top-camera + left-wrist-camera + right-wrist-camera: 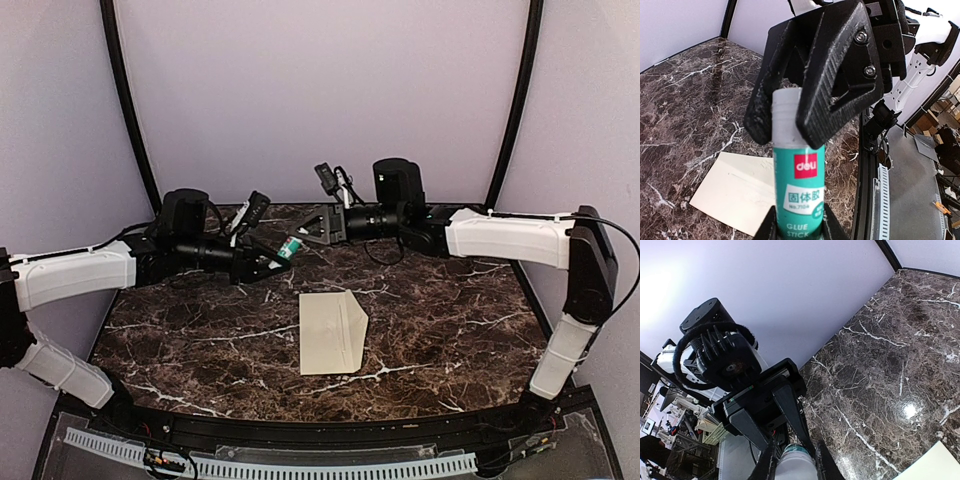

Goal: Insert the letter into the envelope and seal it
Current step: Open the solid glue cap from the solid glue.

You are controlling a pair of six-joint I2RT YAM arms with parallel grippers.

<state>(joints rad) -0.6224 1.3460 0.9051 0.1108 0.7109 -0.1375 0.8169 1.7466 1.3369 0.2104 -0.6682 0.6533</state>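
Glue stick (799, 192) clamped btwn L gripper (800, 227), R gripper (785, 127), envelope (330, 335) on table (200, 330)

So the plain cream paper envelope (333, 333) lies flat roughly mid-table on the dark marble tabletop (450, 320). Behind it, up off the surface, the green-and-white plastic glue stick (291, 248) sits between the two arms, with the left gripper (278, 258) on its left end and the right gripper (306, 232) on its right end.
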